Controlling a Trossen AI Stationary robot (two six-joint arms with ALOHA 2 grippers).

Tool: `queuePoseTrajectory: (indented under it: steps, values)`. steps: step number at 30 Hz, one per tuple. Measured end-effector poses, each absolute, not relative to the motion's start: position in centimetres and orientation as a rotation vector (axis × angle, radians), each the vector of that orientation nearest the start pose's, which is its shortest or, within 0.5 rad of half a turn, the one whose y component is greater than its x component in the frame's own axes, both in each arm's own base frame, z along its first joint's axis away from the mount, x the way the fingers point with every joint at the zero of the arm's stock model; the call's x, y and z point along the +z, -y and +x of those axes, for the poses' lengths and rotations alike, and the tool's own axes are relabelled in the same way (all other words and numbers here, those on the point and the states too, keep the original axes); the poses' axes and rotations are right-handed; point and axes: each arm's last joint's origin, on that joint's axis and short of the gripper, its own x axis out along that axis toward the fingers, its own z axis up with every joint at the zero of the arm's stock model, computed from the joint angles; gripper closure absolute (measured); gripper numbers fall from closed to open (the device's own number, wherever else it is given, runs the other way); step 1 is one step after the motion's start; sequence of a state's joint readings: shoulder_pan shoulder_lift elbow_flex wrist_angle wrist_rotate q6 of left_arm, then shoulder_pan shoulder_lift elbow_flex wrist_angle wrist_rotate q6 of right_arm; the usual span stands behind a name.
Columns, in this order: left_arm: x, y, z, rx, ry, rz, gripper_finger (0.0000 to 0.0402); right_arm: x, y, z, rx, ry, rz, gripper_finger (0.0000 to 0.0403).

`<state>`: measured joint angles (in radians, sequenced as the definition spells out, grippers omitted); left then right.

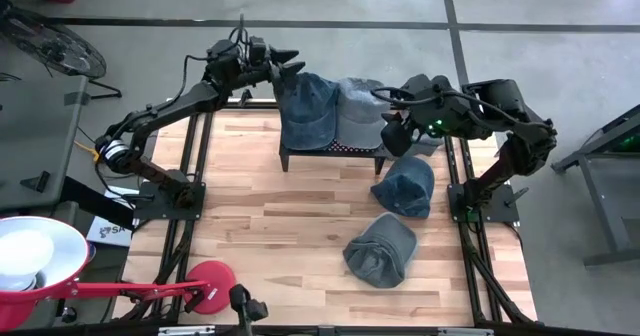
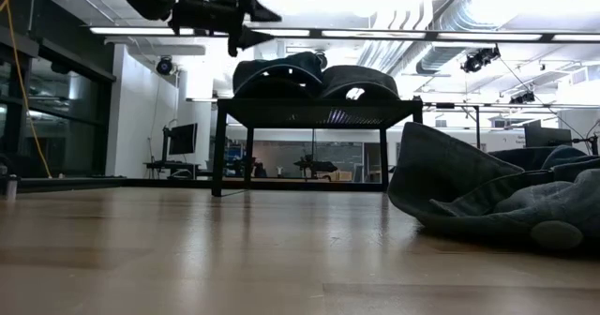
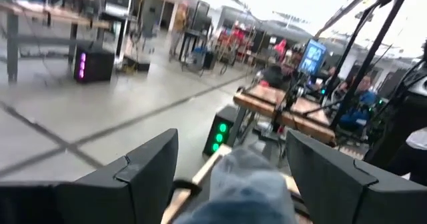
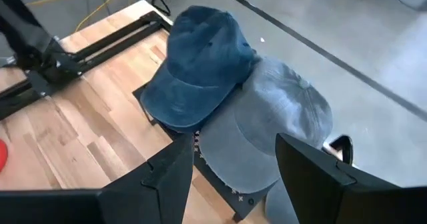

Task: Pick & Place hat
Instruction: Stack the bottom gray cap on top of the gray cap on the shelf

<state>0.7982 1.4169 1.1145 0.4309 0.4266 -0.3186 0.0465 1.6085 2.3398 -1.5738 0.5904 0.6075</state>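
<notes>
A low dark stand (image 1: 330,154) at the table's far middle carries two hats side by side: a dark blue hat (image 1: 305,111) and a grey-blue hat (image 1: 360,114), both lying on its top. Three more hats lie on the wood to the right: a blue one, a grey one and a grey-blue one. My left gripper (image 1: 290,61) hovers open just beyond the dark blue hat's far left side; in the low view it (image 2: 255,26) stands clear above that hat (image 2: 281,69). My right gripper (image 4: 233,177) hangs open above the grey-blue hat (image 4: 280,131), slanting down from the right.
A red disc on a red arm (image 1: 210,281) and a white bowl (image 1: 25,256) sit at the near left corner. Dark frame rails (image 1: 190,176) run along both sides of the table. Bare wood (image 1: 270,226) lies in front of the stand.
</notes>
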Motion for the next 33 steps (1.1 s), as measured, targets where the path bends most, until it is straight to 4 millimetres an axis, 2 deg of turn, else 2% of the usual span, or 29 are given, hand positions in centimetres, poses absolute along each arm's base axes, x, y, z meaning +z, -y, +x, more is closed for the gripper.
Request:
queuePoseTrajectory:
  steps: [8, 11, 15, 19, 24, 33]
  values:
    - [38.1, -20.7, 22.8, 0.321, 0.227, -0.197, 0.0128, 50.6, 0.3, 23.5, -0.622, -0.664, 0.375, 0.0198]
    - [38.8, -19.7, 22.8, 0.290, 0.247, -0.183, 0.0128, 50.5, -0.3, 23.6, -0.553, -0.690, 0.402, 0.0198]
    - [39.3, -18.6, 23.0, 0.263, 0.255, -0.181, 0.0128, 49.2, -1.6, 24.3, -0.521, -0.753, 0.411, 0.0199]
    - [39.4, -17.5, 23.7, 0.225, 0.256, -0.184, 0.0128, 46.3, -3.1, 25.7, -0.528, -0.873, 0.443, 0.0199]
    - [39.3, -16.5, 24.5, 0.184, 0.246, -0.193, 0.0128, 41.4, -5.3, 26.9, -0.606, -1.045, 0.540, 0.0199]
    - [39.2, -15.8, 24.9, 0.142, 0.229, -0.200, 0.0128, 33.0, -10.6, 27.2, -0.670, -1.304, 0.860, 0.0199]
